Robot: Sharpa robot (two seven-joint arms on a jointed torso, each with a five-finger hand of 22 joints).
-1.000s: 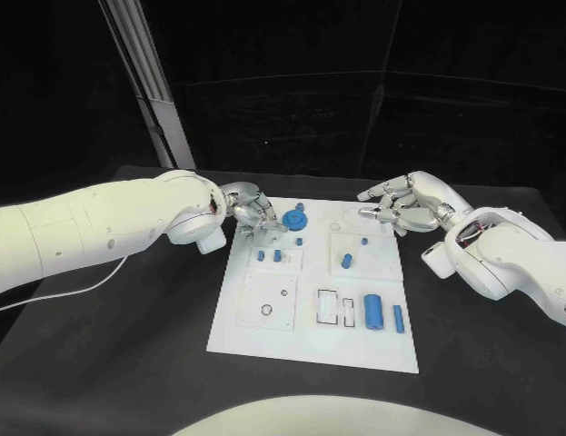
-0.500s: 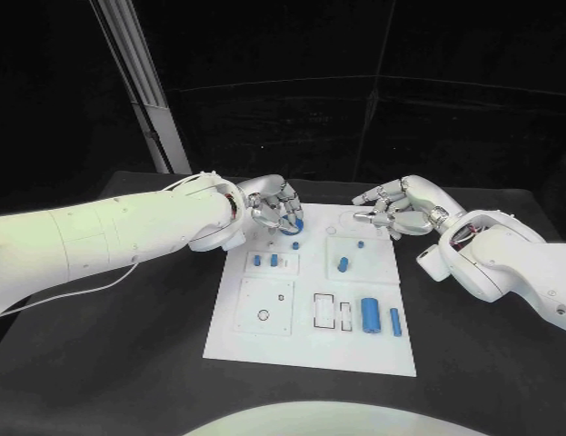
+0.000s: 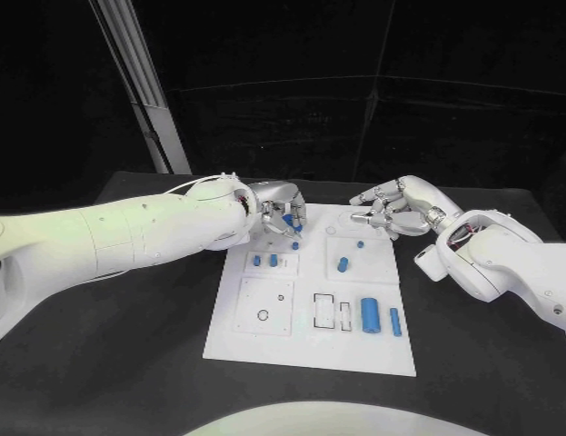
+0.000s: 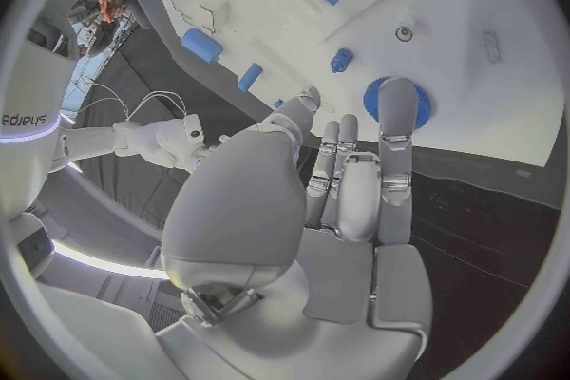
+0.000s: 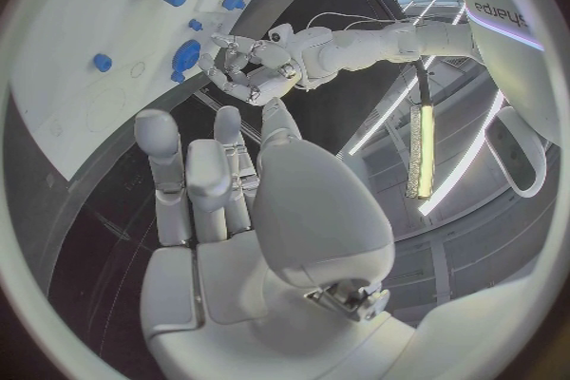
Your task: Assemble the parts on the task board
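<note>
Hands (image 3: 280,215) (image 3: 394,207), two, hover empty with fingers loosely apart over one task board (image 3: 312,341).

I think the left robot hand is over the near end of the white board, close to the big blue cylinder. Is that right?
Not quite. The left robot hand is over the far end of the white board, beside the blue disc; the big blue cylinder lies at the near end. The head view shows it.

Both arms: smooth white shells, bulky segs. Left hand (image 3: 277,211) & right hand (image 3: 397,207): silver metal, white palm backs. Thin white cable (image 3: 193,184) at left wrist. "Sharpa" lettering on shell.
</note>
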